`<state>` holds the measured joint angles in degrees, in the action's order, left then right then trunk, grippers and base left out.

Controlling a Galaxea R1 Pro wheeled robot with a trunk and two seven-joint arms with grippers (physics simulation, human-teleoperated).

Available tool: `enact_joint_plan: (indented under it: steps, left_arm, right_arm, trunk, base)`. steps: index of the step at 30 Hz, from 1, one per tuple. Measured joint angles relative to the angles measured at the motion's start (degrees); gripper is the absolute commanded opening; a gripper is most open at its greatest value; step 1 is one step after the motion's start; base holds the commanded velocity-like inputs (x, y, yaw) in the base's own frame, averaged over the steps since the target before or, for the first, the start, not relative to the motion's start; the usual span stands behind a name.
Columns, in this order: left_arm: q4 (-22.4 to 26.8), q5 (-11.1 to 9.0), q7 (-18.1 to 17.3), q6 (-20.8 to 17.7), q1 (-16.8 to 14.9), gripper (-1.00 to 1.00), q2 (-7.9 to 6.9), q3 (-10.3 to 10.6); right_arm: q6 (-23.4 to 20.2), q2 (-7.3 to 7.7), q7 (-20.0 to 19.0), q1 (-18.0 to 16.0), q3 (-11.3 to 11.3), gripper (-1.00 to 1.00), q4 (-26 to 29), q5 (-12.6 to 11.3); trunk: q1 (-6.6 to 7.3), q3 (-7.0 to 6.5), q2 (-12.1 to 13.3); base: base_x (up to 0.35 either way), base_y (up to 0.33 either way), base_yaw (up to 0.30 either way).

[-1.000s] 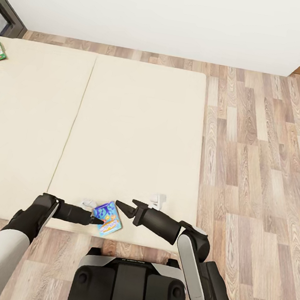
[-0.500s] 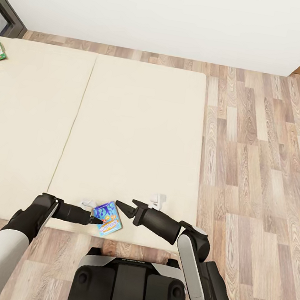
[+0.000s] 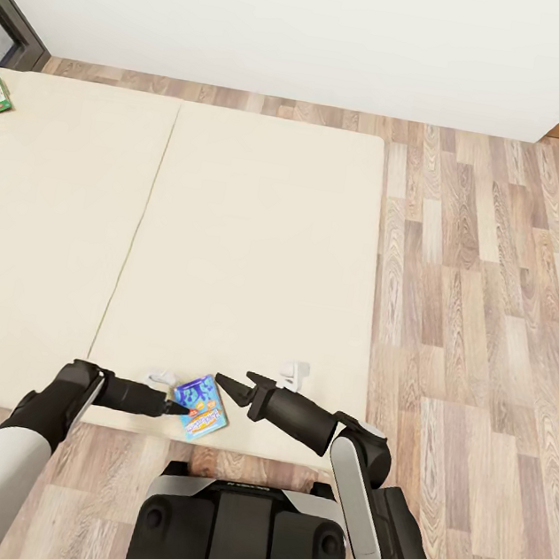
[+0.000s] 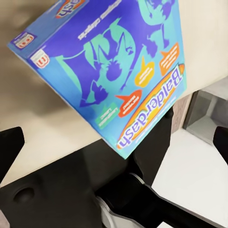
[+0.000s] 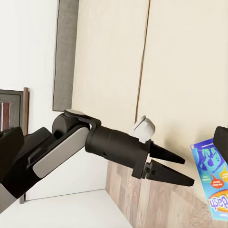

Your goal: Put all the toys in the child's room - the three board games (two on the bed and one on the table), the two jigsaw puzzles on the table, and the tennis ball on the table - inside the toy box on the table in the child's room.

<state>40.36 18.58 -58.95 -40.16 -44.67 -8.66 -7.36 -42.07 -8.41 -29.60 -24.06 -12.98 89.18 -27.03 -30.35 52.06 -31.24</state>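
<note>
I've got both grippers gaping, left gripper and right gripper flanking the Balderdash box; looks light, stiff, slick cardboard, so I'd pinch its long edges

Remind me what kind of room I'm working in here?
Likely a bedroom: a low wide bed with a plain beige mattress cover, wood-plank floor, and a blue Balderdash board game box lying at the mattress edge.

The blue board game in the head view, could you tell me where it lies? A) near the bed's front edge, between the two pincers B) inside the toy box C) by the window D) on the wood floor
A: the blue board game lies on the bed near its front edge, between the left pincer and right pincer.
</note>
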Motion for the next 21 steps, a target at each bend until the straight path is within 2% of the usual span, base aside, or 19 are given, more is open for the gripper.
enact_joint_plan:
  steps: [21]
  left_arm:
    - [-0.17,0.02,0.29,0.17,0.13,1.0,0.42,-0.55]
  right_arm:
    - [0.0,0.0,0.26,0.0,-0.08,1.0,-0.01,0.31]
  trunk:
    - [0.0,0.0,0.0]
  base:
    - [0.0,0.0,0.0]
